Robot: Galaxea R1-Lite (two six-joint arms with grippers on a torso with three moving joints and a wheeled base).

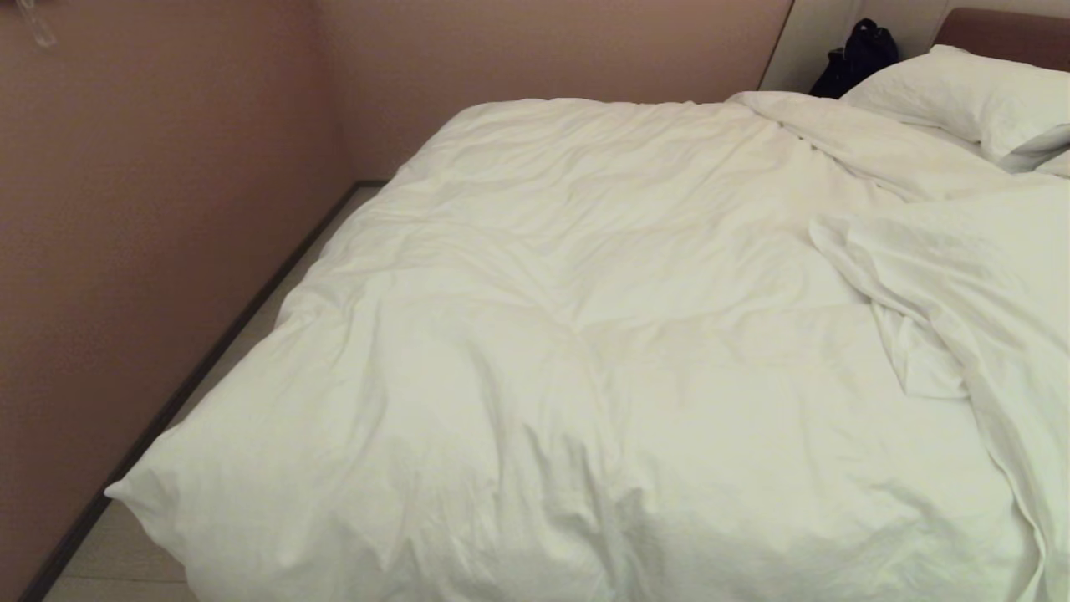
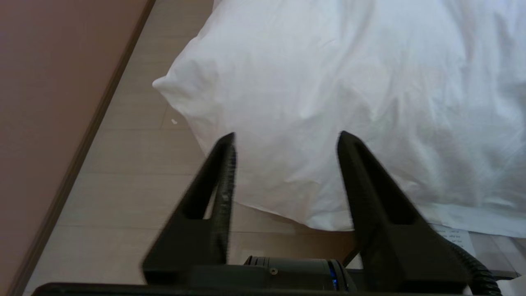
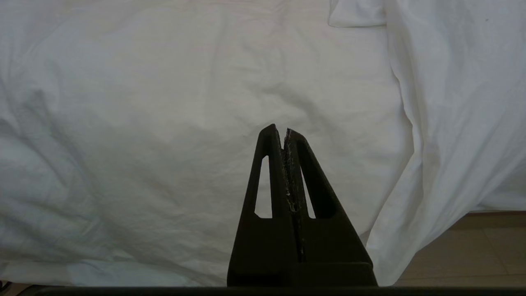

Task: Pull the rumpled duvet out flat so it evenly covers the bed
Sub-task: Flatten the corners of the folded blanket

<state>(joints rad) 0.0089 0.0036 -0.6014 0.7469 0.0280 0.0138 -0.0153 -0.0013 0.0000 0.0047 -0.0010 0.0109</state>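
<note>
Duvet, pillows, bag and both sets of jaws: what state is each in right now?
duvet: spread over the bed, wrinkled, right side folded back on itself.
pillows: at the headboard, uncovered.
bag: dark, beside the bed's head.
left gripper: jaws apart, empty, facing the duvet's corner.
right gripper: jaws shut, empty, before the duvet.

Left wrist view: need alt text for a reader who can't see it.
The left gripper, its two black fingers spread apart, points at the puffy white duvet corner overhanging a pale wood floor. Nothing is between the fingers. A pinkish-brown wall runs alongside.
</note>
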